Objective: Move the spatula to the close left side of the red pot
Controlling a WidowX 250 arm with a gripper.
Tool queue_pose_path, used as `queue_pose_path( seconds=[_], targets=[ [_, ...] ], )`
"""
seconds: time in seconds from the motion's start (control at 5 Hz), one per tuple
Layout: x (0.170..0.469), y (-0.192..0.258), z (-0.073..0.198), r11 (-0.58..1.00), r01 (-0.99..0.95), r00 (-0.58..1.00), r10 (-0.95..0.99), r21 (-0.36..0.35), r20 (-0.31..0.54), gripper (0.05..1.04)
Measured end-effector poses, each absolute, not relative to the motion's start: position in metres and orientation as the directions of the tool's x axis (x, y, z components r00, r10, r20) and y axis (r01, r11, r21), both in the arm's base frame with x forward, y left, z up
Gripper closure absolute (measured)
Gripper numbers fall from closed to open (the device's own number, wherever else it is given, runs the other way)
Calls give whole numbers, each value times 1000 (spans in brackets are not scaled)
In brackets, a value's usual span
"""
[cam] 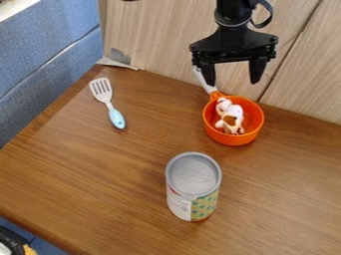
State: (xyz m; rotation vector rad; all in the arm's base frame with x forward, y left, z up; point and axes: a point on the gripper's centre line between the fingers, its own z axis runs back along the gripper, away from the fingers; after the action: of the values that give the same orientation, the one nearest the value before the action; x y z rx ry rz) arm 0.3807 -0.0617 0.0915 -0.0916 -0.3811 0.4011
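Observation:
Over the back of the table, the gripper [232, 82] hangs open with nothing between its fingers, above the rear part of the orange-red pot. The pot [233, 139] stands at the right rear of the table, its white-tipped handle pointing back toward the wall, partly behind the left finger. Inside the pot sits a white and brown plush toy [230, 117]. The spatula [109, 103] lies flat at the left rear, well apart from the pot; its white slotted head points to the back and its light blue handle to the front.
A tall can [193, 185] with a grey lid stands upright near the middle front of the table [86, 184]. A wooden panel wall [160, 45] rises behind the table. Blue fabric [47, 50] borders the left edge.

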Motion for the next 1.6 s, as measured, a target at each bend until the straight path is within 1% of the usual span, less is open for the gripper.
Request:
queue_pose_path(
  seconds=[0.2,0.4,0.6,0.8,1.0,1.2,1.4,1.6],
  targets=[
    [376,-62,77,919,-368,865,395,-143,310,82],
    [362,-45,60,907,-401,867,421,-129,268,82],
    [345,-16,55,872,-468,832,490,-146,262,82],
    [324,16,50,818,-558,774,573,-138,270,82],
    [318,38,40,755,-648,714,649,-105,262,82],
    [311,54,22,692,-720,663,709,-53,241,82],
    [313,68,9,651,-759,636,742,-3,212,82],
    [314,80,4,617,-787,607,768,14,205,82]
  ],
)
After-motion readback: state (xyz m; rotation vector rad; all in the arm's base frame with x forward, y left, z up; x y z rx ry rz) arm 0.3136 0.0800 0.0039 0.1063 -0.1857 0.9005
